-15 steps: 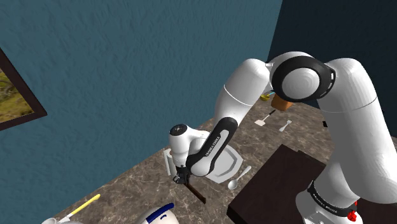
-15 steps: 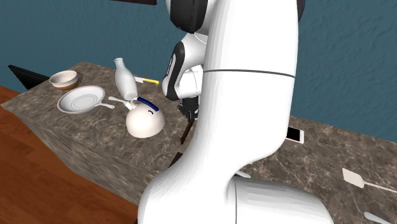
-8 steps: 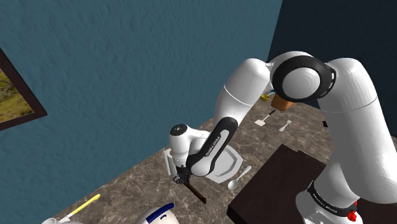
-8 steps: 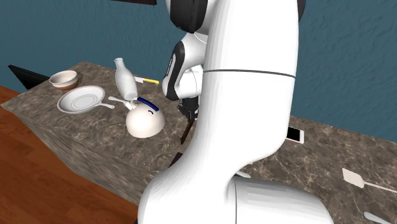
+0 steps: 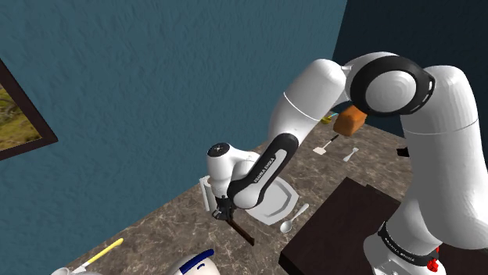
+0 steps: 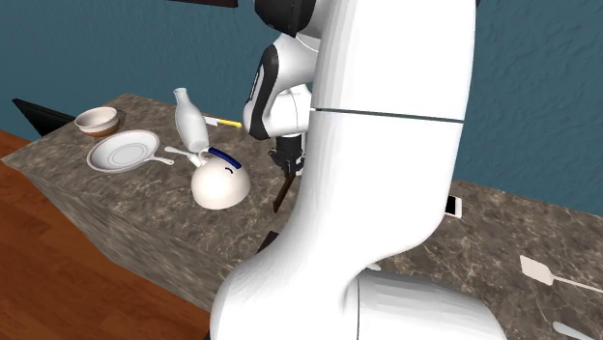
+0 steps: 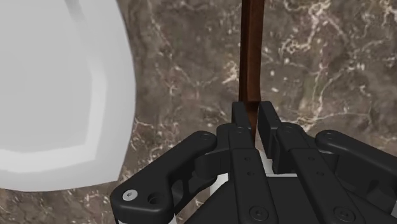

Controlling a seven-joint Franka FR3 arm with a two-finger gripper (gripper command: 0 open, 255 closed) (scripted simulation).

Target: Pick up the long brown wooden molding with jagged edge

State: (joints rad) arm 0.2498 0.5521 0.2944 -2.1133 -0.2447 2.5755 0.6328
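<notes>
Just beside the white plate [image 5: 278,205], your gripper [image 5: 225,213] is clamped on the long brown molding [image 5: 244,234]. Its black fingers [image 7: 240,118] pinch one end of the strip between them. From the fingers the molding slants down over the dark marbled counter [image 5: 168,226], running alongside the plate's edge with a gap of bare stone between them. You cannot tell whether its lower end touches the counter. A pale spoon [image 5: 288,225] lies just off the plate on the stand's [image 5: 336,226] side.
</notes>
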